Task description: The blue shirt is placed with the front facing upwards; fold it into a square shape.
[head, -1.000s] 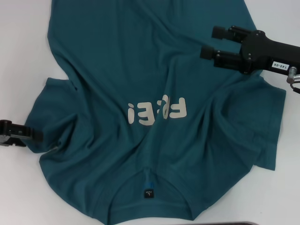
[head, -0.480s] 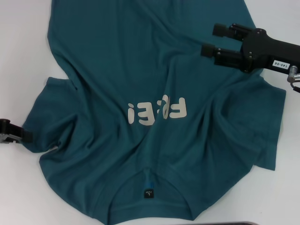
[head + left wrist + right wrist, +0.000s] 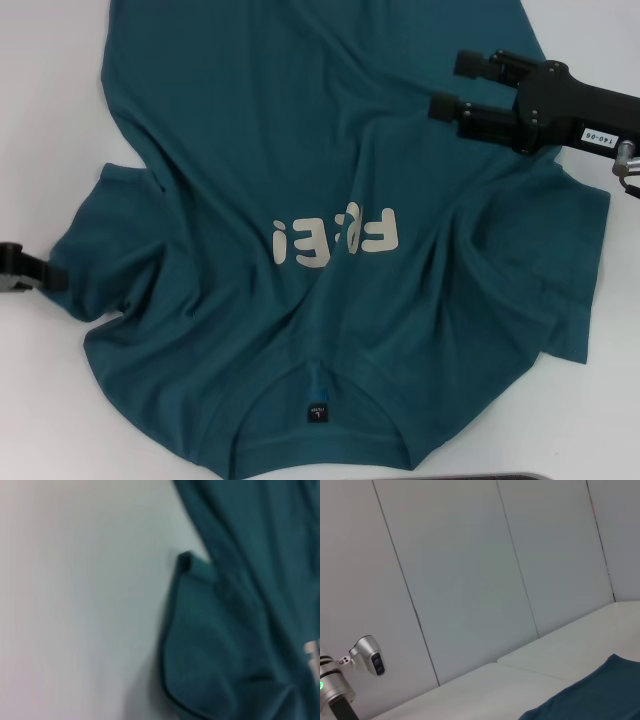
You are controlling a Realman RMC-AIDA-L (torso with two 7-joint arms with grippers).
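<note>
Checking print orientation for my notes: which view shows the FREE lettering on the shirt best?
The head view: the FREE lettering sits mid-chest, its middle letters partly hidden by a fold, on the blue shirt, reading upside down from the robot's side. The left wrist view catches only a pale sliver at its edge. The right wrist view shows just plain fabric, no lettering.

Left claw (image 3: 45, 275) low at the left edge; right claw (image 3: 452, 85) raised, fingers spread.
</note>
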